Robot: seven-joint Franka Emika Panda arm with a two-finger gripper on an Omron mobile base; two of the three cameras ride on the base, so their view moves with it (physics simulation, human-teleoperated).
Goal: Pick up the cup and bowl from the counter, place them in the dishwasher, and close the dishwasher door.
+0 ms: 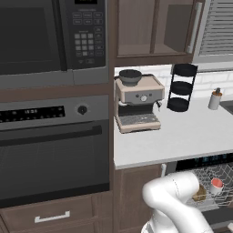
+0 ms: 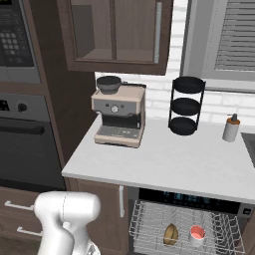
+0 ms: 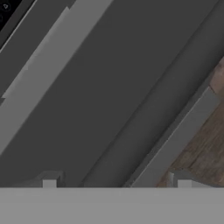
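The red cup (image 1: 216, 184) (image 2: 197, 234) stands in the pulled-out grey wire rack (image 2: 149, 221) of the dishwasher (image 2: 189, 199), under the pale counter (image 1: 182, 136) (image 2: 174, 159). The tan bowl (image 1: 199, 195) (image 2: 171, 234) sits tilted in the rack just left of the cup. My gripper (image 3: 116, 183) is open with nothing between its widely spaced fingertips (image 3: 49, 182). It hangs close over the dark grey dishwasher door (image 3: 109, 87); a lighter grey band crosses the door's upper left. The arm bends low in front of the dishwasher.
A beige coffee machine (image 1: 138, 103), a black three-tier stand (image 1: 181, 87) and a white bottle with a brown cap (image 1: 215, 98) stand on the counter. The black oven (image 1: 54, 154) and microwave (image 1: 50, 36) are at left. Brown wood floor (image 3: 205, 148) lies beside the door.
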